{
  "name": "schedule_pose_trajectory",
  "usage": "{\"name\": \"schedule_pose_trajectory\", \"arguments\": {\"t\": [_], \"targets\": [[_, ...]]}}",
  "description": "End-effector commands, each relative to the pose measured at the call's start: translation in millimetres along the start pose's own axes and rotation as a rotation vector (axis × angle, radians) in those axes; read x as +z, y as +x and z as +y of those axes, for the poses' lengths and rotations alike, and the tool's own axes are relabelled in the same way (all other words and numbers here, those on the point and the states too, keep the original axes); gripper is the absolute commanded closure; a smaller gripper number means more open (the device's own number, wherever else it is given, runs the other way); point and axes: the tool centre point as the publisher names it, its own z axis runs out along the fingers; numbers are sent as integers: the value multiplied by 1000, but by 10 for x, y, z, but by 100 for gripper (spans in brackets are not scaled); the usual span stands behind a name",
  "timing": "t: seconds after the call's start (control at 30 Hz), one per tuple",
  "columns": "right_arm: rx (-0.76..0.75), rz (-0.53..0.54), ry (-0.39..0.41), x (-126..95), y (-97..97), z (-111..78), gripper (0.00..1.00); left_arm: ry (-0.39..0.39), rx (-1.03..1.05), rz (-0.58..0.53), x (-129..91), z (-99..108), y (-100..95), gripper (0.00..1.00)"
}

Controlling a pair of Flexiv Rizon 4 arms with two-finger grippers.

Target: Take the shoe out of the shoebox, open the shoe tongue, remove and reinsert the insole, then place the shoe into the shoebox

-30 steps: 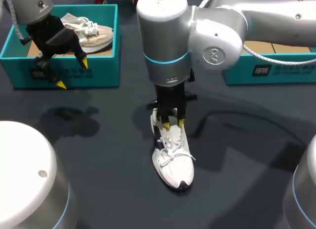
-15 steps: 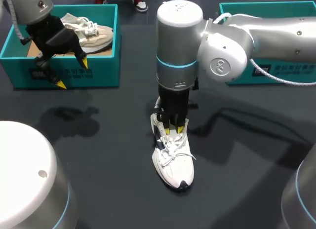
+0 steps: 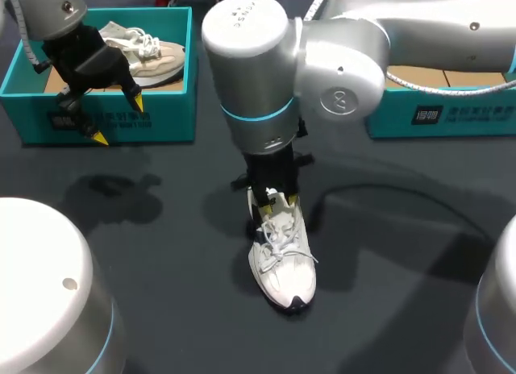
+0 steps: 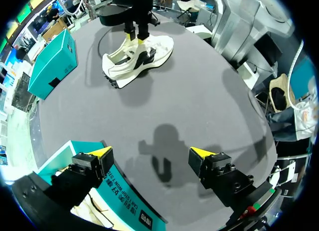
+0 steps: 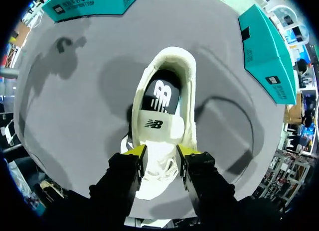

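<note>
Item 1: white shoe (image 3: pixel 282 257), upright on its sole at the middle of the dark worktop (image 3: pixel 161 253), toe towards the near edge. Dark insole (image 5: pixel 158 94) seated inside the opening; tongue (image 5: pixel 159 127) standing just ahead of the right tool.

Item 2: right tool (image 3: pixel 272 203), arm entering from the right, clamped on the white shoe at its laced upper, one yellow tip on each side.

Item 3: left tool (image 4: pixel 150 152), tips wide apart, holding nothing, above the near wall of the left shoebox (image 3: pixel 24 108).

Item 4: left shoebox, teal, far left, containing a beige shoe (image 3: pixel 149 51).

Item 5: right shoebox (image 3: pixel 451 120), teal, far right, well apart from the white shoe.
</note>
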Motion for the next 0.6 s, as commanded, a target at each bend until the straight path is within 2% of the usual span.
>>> {"name": "schedule_pose_trajectory", "arguments": {"t": [0.03, 0.1, 0.23, 0.3, 0.37, 0.4, 0.6], "targets": [[-138, 1, -9, -118, -145, 84, 60, -3, 0, 0, -3, -1, 5, 0], [-280, -21, 6, -143, -193, 173, 57, -3, 0, 0, -3, -1, 5, 0], [-573, -21, 16, -178, -284, 345, 57, -3, 0, 0, -3, -1, 5, 0], [-825, 6, -4, -196, -351, 410, 54, -3, 0, 0, -3, -1, 5, 0], [-1045, 54, 6, -194, -426, 424, 0, -3, 0, 0, -3, -1, 5, 0], [-1068, 46, 27, -189, -459, 413, 0, -3, 0, 0, -3, -1, 5, 0], [-1068, 46, 27, -189, -459, 413, 0, -3, 0, 0, -3, -1, 5, 0]]}}
